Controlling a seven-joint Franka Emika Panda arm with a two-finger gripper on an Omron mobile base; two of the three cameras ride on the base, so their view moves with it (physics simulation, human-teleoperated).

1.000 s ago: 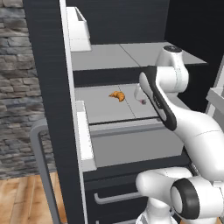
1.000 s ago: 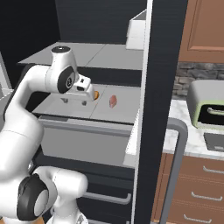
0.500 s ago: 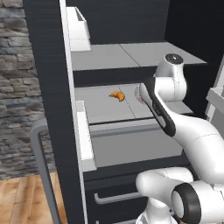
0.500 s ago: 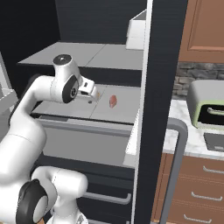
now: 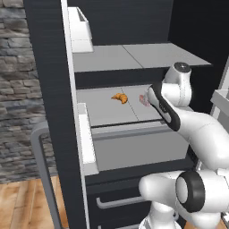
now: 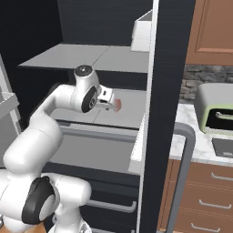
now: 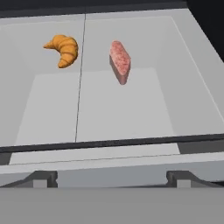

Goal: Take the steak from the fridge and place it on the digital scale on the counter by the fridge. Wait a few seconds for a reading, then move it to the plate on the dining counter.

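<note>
Sweeping the hand view from left to right, I first meet the croissant [image 7: 63, 49] at about ten o'clock, lying loose on the pale grey fridge shelf [image 7: 113, 113]; it is not my target, and it sits well apart from the meat, so I judge it should not get in the way of a grasp. Just right of the shelf's centre seam, near twelve o'clock, is the steak [image 7: 120, 61], a reddish-pink slab that appears to rest on its long edge rather than flat, which would give the fingers two broad faces to close on. It is untouched and lies toward the back of the shelf, beyond the dark front rim. From the right base view I see the gripper [image 6: 109, 98] at the mouth of the fridge [image 6: 161, 113], pointed inward at shelf height, with the steak just past it at three o'clock from the hand; I read its jaws as spread wide with nothing between them, ready for the approach. Further right, the toaster oven [image 6: 215, 113] stands on the counter [image 6: 191, 132], and the digital scale [image 6: 223, 146] lies in front of it at four o'clock, close to the fridge, so I expect the carry there to be short.
</note>
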